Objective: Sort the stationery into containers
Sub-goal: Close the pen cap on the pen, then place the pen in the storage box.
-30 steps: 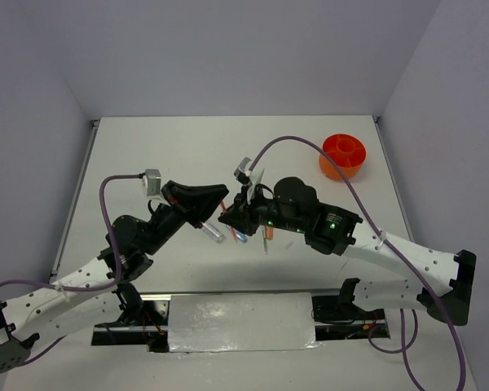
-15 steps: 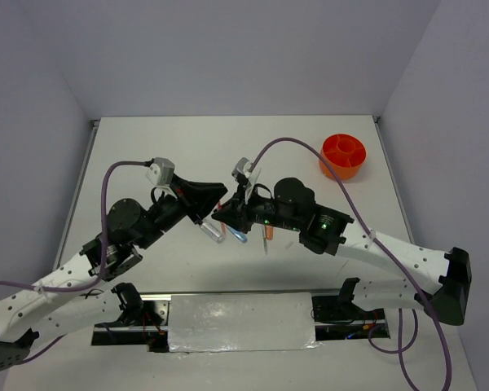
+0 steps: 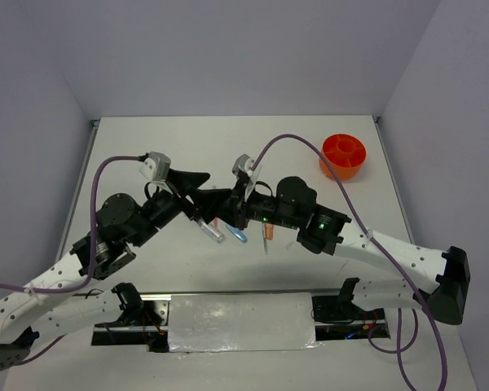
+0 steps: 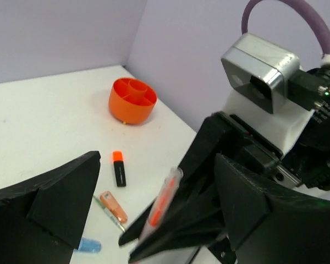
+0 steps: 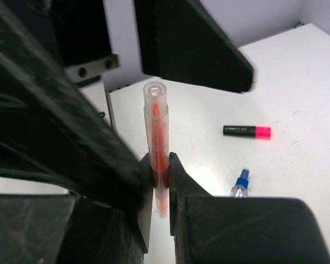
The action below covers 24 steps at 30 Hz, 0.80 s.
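— My right pincer (image 3: 226, 204) meets my left pincer (image 3: 202, 189) over the middle of the bench (image 3: 163, 147). From above, I cannot tell how either stands. The round, glossy orange tub (image 3: 343, 155) sits far right, well apart.

— Any change from half a second ago?

— Both my arms have shifted left; the tub has not moved.

— The left wrist?

— My left pincer (image 4: 157, 159) stands wide apart, with matte black wedge fingers (image 4: 55, 203) either side of a tilted clear pen (image 4: 162, 206) with an orange core. Beyond it lie an orange-capped highlighter (image 4: 120, 168) and a flat peach piece (image 4: 113, 205). The tub (image 4: 133, 100) shows inner dividers.

— The right wrist?

— My right pincer (image 5: 160, 168) is clamped on the pen (image 5: 155, 118). A pink-capped highlighter (image 5: 247, 131) and a blue-capped tube (image 5: 240, 184) lie on the bench.
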Available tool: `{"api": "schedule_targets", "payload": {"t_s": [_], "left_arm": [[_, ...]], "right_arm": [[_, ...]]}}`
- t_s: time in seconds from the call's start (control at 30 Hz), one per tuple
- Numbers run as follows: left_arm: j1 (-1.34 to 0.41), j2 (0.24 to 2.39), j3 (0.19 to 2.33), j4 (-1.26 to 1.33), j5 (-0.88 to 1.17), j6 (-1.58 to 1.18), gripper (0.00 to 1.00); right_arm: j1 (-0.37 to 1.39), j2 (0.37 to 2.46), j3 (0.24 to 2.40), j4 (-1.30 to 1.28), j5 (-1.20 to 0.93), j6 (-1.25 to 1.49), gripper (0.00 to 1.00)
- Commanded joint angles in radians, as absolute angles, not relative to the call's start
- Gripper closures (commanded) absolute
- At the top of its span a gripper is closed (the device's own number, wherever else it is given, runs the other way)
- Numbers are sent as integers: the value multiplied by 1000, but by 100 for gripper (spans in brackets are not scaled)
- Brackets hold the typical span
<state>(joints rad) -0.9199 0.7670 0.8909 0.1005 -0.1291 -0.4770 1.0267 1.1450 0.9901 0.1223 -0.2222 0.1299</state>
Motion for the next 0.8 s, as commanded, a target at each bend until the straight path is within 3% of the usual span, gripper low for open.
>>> {"api": "schedule_targets", "payload": {"t_s": [0.0,0.1,0.2,0.23,0.33,0.53,0.67,0.77], "left_arm": [[-980,759,1003,-100,-1,-497,1],[-979,759,1182,-227,-122,-476,1],[-979,753,1346,-438,-392,-537,1],[-977,743,1392,-554,-534,-584,1],[-977,694,1381,-708,-710,-675,1],[-977,586,1140,-859,-647,-649,1],[-977,535,953,-806,-634,-591,1],[-977,512,951,-767,-572,-555,1]], "right_arm": [[988,1154,985,275,-109,140,100],[951,1143,947,291,-77,155,100],[855,1123,899,323,-42,179,100],[820,1114,876,330,0,189,100],[691,1080,833,371,247,161,100],[341,1204,923,419,382,130,100],[230,1322,997,434,483,69,100],[155,1373,1011,492,439,49,100]]}}
